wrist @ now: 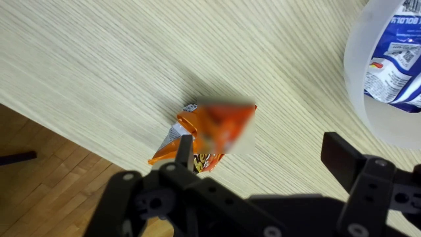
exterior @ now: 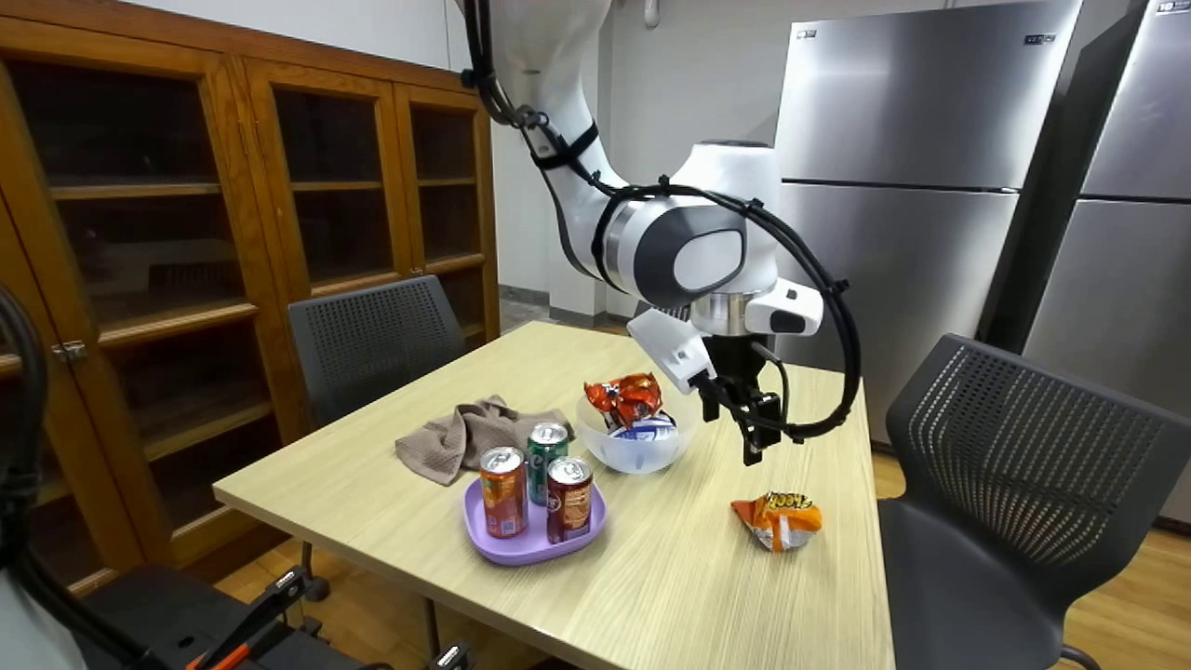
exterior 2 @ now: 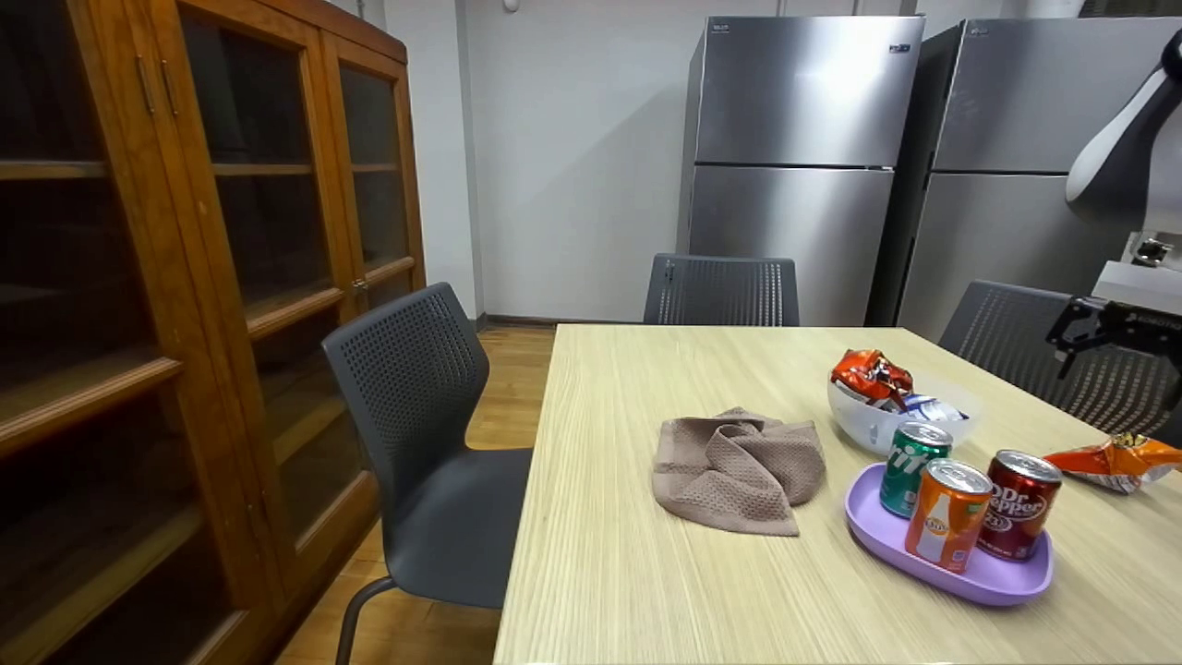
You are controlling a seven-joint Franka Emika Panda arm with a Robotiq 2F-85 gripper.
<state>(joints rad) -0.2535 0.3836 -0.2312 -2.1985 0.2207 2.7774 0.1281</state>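
My black two-finger gripper (wrist: 260, 154): spread wide, empty.
Crumpled orange foil bag (exterior: 780, 521): below me, untouched, nearer one finger (wrist: 185, 149), long axis slanting across my grip line.

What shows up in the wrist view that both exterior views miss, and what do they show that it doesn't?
Only the wrist view: a barcode and square code on the blue packet.
Only the exterior views: orange can, green can and maroon can on a purple tray, red bag, brown cloth, wooden cabinet, refrigerators.
Shared: the open gripper, the orange bag on the table, and the bowl holding the blue packet.
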